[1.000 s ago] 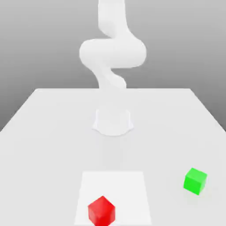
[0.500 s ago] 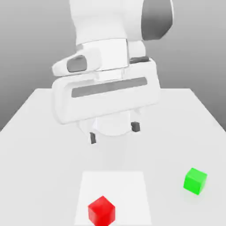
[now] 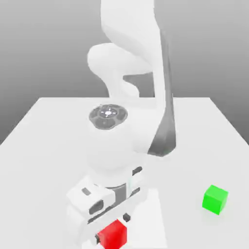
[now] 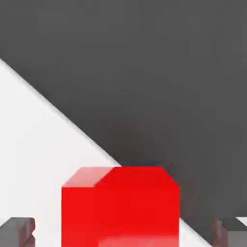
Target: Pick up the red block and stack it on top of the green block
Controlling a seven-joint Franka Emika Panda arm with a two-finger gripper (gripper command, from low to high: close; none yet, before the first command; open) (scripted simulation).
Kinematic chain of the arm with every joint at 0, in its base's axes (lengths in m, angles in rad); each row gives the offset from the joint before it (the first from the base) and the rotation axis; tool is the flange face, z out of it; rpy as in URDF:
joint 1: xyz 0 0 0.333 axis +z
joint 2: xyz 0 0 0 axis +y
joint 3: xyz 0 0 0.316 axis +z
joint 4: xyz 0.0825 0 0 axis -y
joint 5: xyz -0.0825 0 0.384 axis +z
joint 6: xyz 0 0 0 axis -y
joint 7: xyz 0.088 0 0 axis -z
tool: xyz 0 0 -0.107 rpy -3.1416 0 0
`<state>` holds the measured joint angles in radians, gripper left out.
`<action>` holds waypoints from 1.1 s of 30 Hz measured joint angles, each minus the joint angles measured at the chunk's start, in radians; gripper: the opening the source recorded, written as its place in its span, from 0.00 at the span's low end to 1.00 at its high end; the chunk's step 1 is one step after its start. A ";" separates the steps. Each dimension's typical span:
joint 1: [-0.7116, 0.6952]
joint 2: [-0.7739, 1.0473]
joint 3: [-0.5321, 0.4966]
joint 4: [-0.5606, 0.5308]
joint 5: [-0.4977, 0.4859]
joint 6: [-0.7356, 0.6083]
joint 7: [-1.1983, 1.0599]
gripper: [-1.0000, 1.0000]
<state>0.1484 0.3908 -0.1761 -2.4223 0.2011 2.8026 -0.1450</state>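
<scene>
the red block (image 4: 120,207), near the tabletop's (image 3: 44,146) front edge, looks rigid, light and smooth; the gripper's (image 4: 126,231) fingers (image 4: 18,230) straddle its opposite flat sides, not yet touching.

Bright, even, soft render (faint shadows), no glare.

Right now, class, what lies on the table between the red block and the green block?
In the exterior view, the stretch between the red block and the green block is the right part of the white square under the red block, then bare white table.
</scene>
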 joint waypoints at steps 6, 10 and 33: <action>0.005 -0.018 -0.007 -0.003 -0.012 -0.016 0.008 0.00; 0.041 -0.148 -0.040 -0.029 -0.079 -0.120 0.061 0.00; 0.438 -0.214 0.211 -0.176 -0.217 -0.027 0.272 1.00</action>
<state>0.5862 0.1771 0.0352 -2.5983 -0.0160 2.7752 0.1269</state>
